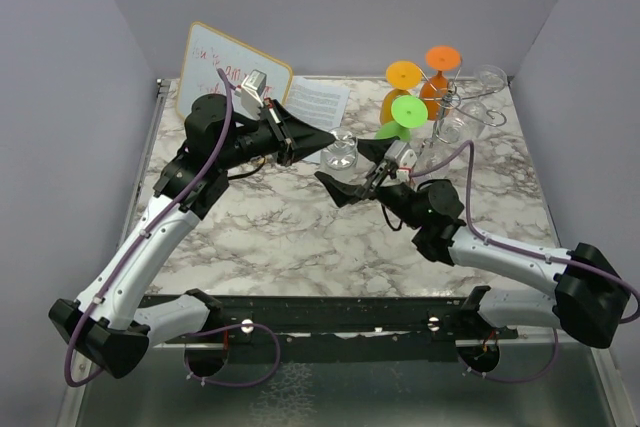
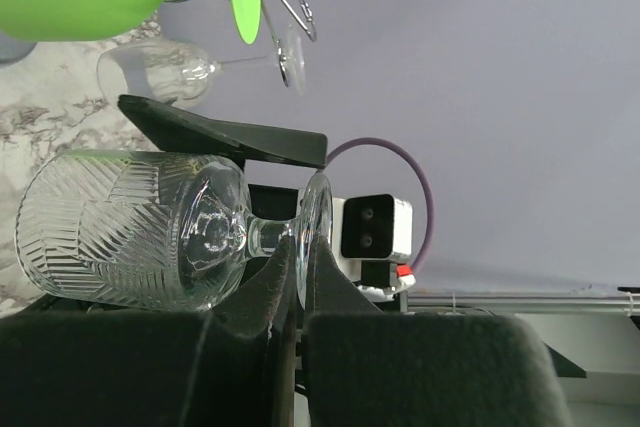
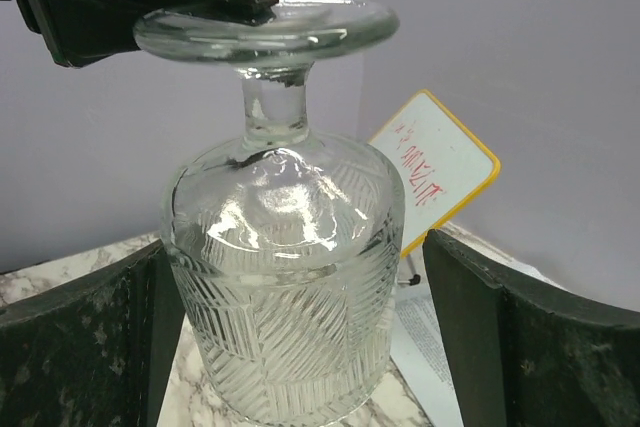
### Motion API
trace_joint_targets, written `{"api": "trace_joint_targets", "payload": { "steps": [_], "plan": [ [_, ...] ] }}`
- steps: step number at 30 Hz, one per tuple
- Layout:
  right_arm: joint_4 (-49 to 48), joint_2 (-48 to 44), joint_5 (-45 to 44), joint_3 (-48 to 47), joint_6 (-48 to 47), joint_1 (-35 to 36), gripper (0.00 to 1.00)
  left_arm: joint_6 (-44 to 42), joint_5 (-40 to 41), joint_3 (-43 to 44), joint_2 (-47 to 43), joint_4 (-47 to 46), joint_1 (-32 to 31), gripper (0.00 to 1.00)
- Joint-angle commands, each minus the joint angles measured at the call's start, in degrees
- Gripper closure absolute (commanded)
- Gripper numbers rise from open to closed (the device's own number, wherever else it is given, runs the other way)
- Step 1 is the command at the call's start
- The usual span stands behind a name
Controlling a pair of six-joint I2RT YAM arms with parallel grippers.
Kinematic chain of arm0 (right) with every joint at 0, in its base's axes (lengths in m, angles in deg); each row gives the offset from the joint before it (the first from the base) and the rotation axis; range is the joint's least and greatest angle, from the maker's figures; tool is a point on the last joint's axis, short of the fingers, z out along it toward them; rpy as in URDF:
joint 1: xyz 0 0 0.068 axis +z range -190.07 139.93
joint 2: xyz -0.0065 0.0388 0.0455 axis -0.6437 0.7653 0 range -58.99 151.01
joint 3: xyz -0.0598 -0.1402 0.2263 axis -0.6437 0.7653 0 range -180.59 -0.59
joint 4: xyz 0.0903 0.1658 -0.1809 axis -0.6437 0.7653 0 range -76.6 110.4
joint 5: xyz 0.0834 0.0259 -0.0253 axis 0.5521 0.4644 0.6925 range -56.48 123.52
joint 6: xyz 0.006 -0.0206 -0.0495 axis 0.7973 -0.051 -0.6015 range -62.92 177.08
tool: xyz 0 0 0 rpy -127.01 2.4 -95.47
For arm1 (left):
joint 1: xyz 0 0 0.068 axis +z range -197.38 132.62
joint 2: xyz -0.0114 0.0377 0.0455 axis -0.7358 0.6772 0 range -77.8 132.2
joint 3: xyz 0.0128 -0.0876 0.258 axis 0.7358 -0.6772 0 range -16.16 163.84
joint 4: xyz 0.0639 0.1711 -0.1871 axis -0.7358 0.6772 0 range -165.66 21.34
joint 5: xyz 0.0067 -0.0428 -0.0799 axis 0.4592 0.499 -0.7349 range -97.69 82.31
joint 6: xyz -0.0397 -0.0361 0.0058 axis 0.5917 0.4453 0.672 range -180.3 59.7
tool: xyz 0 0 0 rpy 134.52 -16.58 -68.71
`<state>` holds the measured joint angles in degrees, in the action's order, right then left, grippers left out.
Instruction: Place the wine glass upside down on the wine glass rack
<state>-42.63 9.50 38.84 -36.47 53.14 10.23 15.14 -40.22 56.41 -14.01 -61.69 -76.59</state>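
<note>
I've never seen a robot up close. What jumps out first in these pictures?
A cut-glass wine glass is held upside down over mid-table, pinched at its foot by the left gripper. The right gripper stands open with a finger on each side of the bowl. At the far right, the chrome wine glass rack carries an orange glass, a yellow glass and a green glass.

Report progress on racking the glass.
Done: the wine glass is upside down, its foot pinched in the left hand. In hand: the open right hand flanks the bowl without gripping. Left: getting it onto the wine glass rack.
</note>
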Motion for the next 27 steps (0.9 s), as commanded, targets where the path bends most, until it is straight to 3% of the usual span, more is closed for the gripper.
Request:
{"api": "trace_joint_targets", "payload": {
  "steps": [1,6,12,18,27],
  "plan": [
    [-3.56,1.84,-1.81,0.88,2.04,0.32,0.0,4.72,-2.68,-0.58,-1.82,-6.37,0.38,1.0],
    [-5.92,3.79,-1.13,-0.08,3.55,0.32,0.06,6.68,-3.46,-1.59,-2.34,-8.37,0.38,1.0],
    [-10.0,4.55,-2.75,1.2,3.77,0.34,0.23,7.17,-3.25,-2.06,-2.97,-8.45,0.47,1.0],
    [-10.73,1.79,-2.77,3.59,3.77,0.32,0.09,7.35,-3.22,-2.46,-3.09,-8.62,0.56,1.0],
    [-10.07,0.02,-2.32,4.16,2.89,0.32,0.18,7.28,-3.41,-2.74,-2.9,-8.79,0.72,1.0]
  ]
}}
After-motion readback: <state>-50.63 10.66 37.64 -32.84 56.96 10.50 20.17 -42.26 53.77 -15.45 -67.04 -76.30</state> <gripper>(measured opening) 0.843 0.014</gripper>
